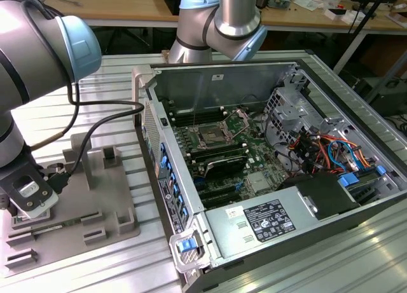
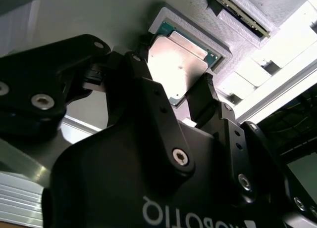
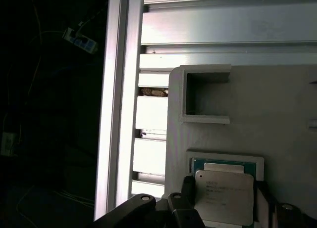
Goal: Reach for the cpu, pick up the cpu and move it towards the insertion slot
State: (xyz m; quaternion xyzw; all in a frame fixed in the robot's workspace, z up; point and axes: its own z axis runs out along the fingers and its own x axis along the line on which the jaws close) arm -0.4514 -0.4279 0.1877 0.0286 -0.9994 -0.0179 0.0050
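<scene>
On grey tray [image 1: 102,191] | cpu [image 3: 225,196] directly under tool [image 2: 173,73] | clamped or not: cannot tell

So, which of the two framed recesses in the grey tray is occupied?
The recess at the gripper: the cpu lies in it, silvery top showing. The other recess, farther from the gripper, is an empty frame.

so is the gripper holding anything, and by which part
Cannot tell whether it holds the cpu; if so, by two opposite edges, where the fingers of the gripper are, at its recess in the grey tray.
</scene>
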